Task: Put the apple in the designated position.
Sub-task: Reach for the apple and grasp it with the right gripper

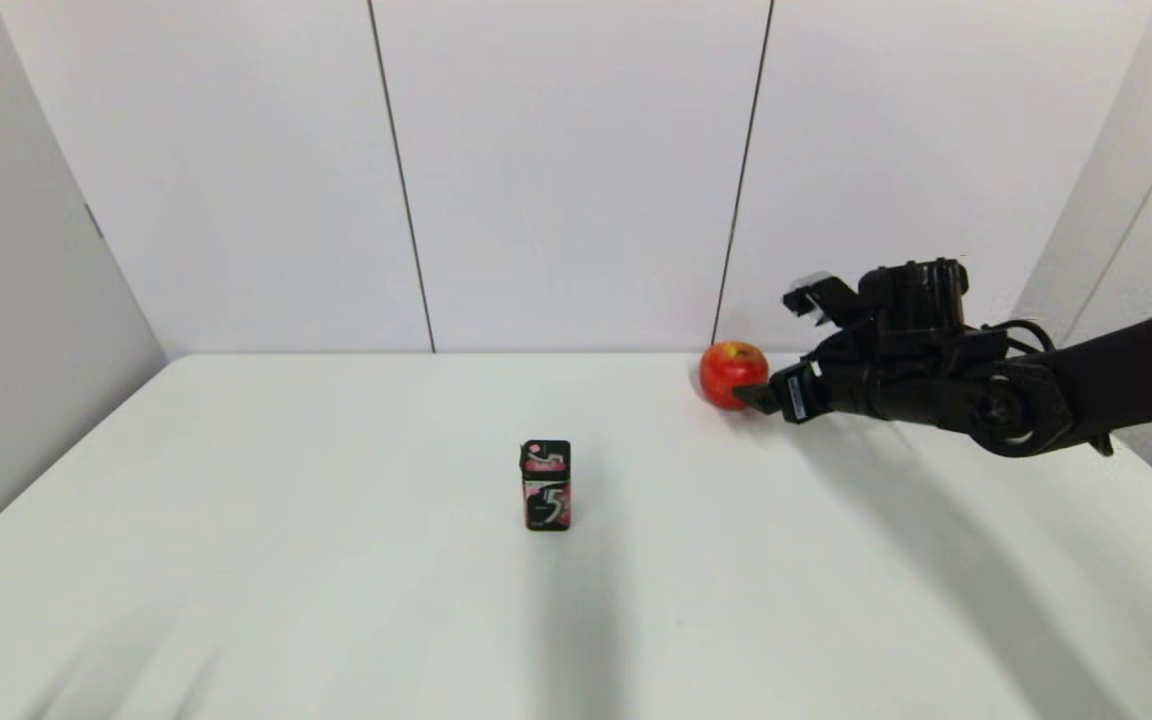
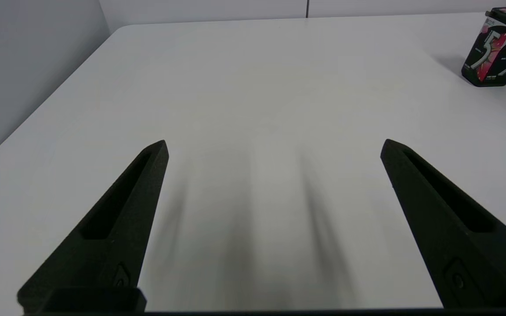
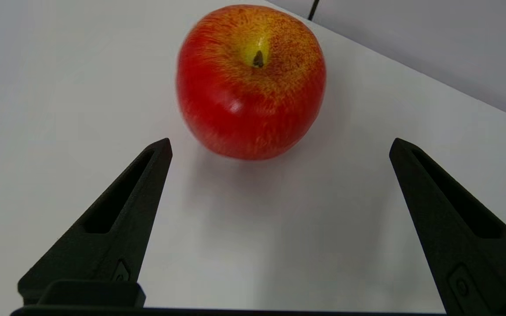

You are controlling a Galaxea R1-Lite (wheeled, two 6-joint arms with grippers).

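- Left gripper: parked low over the near left part of the white bench, out of the head view; its fingers are spread wide and hold nothing.
- Small black-and-pink box: marked "5", it stands upright near the middle of the bench, well apart from both grippers; it also shows at the edge of the left wrist view.
- Right gripper: reaches in from the right side toward the far edge of the bench; its fingers are released and wide apart, with the tips just short of the fruit and not touching it.
- Apple: red with a yellow-green patch around a short dark stem, it rests on the bench near the far edge, right of centre, just beyond the right gripper's fingertips and in line with the gap between them.
- Wall panels: pale, with dark vertical seams, they rise directly behind the bench.
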